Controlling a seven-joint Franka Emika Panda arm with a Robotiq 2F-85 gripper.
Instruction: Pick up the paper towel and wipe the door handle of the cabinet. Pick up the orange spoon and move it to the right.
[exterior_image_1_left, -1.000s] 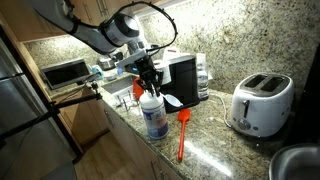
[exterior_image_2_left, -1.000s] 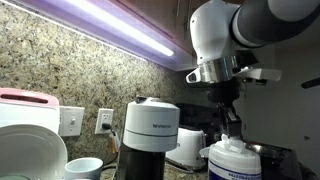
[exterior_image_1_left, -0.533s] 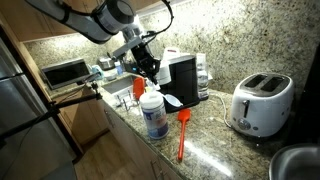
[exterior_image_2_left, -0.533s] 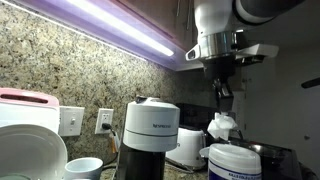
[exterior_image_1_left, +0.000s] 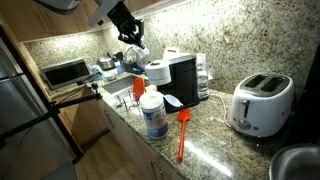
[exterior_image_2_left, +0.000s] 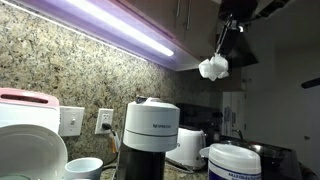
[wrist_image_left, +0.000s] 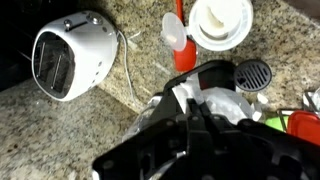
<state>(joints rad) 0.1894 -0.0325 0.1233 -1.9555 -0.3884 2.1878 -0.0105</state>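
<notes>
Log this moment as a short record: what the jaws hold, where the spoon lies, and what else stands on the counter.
jaws: shut on the paper towel
paper towel: white wad, held high above the counter
orange spoon: lying flat on the counter, not held
white canister: upright, beside the spoon
toaster: white, apart from the spoon
coffee machine: black, behind the canister
cabinet door handle: metal bar, on the upper cabinet

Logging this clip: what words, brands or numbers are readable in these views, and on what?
One word is legible.
Coffee machine: dark wordmark on its white body, reading Nespresso.
White canister: print on its blue label, too small to read.
Toaster: no marking visible.
</notes>
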